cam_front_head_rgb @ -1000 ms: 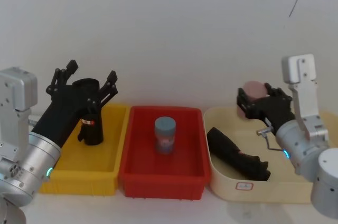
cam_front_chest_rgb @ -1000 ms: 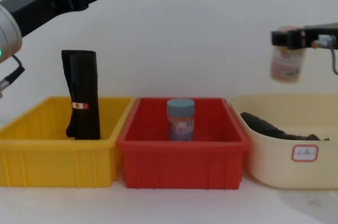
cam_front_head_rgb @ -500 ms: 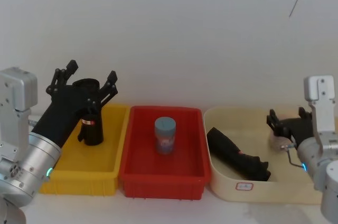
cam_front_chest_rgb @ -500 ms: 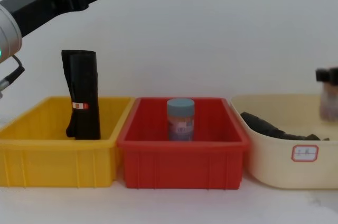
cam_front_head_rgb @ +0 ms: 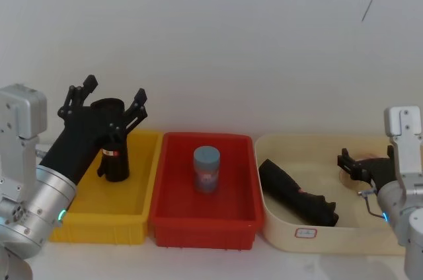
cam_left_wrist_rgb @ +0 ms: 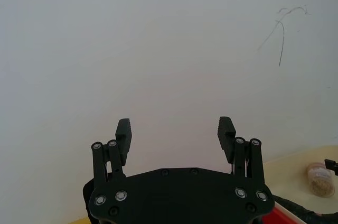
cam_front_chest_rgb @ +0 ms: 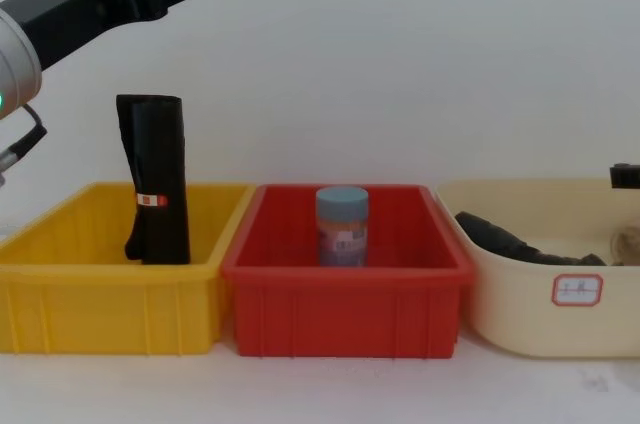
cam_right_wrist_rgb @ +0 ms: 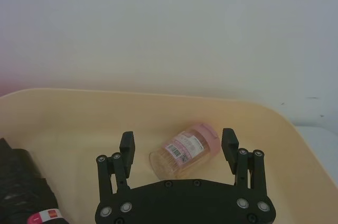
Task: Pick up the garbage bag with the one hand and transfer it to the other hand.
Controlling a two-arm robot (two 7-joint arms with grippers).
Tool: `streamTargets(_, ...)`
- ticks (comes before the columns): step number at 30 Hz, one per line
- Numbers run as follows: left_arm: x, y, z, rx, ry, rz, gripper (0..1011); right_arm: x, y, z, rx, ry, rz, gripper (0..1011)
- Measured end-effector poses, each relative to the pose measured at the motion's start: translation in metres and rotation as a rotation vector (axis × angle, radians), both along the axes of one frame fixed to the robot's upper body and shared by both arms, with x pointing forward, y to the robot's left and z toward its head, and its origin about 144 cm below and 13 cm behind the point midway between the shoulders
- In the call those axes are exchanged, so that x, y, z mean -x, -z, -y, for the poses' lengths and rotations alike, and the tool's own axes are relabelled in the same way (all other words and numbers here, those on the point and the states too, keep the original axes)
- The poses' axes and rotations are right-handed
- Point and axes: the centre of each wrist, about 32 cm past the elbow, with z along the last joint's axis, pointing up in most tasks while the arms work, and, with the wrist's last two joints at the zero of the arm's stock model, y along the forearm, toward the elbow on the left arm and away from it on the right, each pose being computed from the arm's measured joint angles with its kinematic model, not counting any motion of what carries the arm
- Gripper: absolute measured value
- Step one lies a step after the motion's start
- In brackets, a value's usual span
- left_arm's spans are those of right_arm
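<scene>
Nearest me on the white surface (cam_front_chest_rgb: 320, 389) I have three bins in a row: a yellow bin (cam_front_chest_rgb: 110, 299) on my left, a red bin (cam_front_chest_rgb: 345, 294) in the middle and a cream tub (cam_front_chest_rgb: 530, 309) on my right, each just beside the next. The red bin holds a blue-grey lidded jar (cam_front_head_rgb: 206, 168), standing upright and apart from the walls. In the cream tub a black roll (cam_front_head_rgb: 297, 194) lies on its side, its red-and-white label showing in the right wrist view, and a pink-lidded jar (cam_right_wrist_rgb: 185, 150) lies tipped over on the tub floor toward the far wall.

My right end effector (cam_right_wrist_rgb: 178, 147) sits low over the cream tub, fingers spread wide on either side of that pink jar without touching it; it grips nothing.

The garbage bag (cam_front_chest_rgb: 155, 179) I want stands upright in the far part of the yellow bin, rising well above the rim. It is a tall black cylinder with an open top and a small red-and-white band partway down.

My left end effector (cam_front_head_rgb: 106, 105) hovers higher than the top of the garbage bag and on the near side of it, fingers wide apart and empty, pointing toward the plain white wall (cam_front_head_rgb: 218, 42) at the back.
</scene>
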Motion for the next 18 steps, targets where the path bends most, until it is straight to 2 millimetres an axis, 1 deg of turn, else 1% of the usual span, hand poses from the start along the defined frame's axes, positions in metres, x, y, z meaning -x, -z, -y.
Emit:
streamTargets(9, 0.000, 0.000, 0.000, 0.000, 0.000, 0.000, 1001, 0.007, -0.007, -0.004, -0.006, -0.047, 0.030, 1001)
streamTargets(18, 0.000, 0.000, 0.000, 0.000, 0.000, 0.000, 1001, 0.021, -0.018, -0.015, -0.029, -0.142, 0.061, 1001)
